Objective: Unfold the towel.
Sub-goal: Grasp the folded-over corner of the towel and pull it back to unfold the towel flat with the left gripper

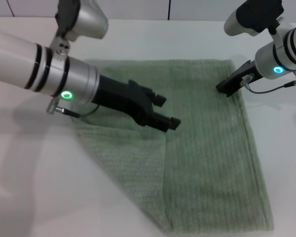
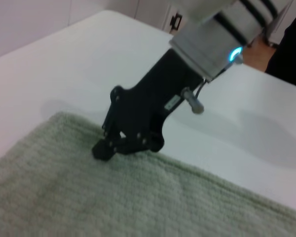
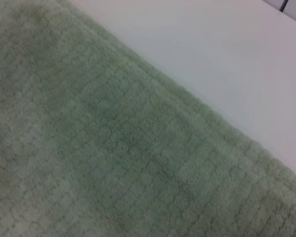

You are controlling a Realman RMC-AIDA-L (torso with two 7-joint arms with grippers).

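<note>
We judge the right end effector [image 1: 230,88], fingers together, pins the towel [image 1: 207,163] at its far right edge on the bench [image 1: 29,173] while the left end effector [image 1: 165,111], fingers apart and empty, hovers above the folded left flap.

towel [image 1: 207,163] near corner folded over (left side), right claw [image 1: 226,89] tips blurred

Head camera looks down over the towel [image 1: 207,148]; both wrist cameras sit close above it (shared cloth)
</note>
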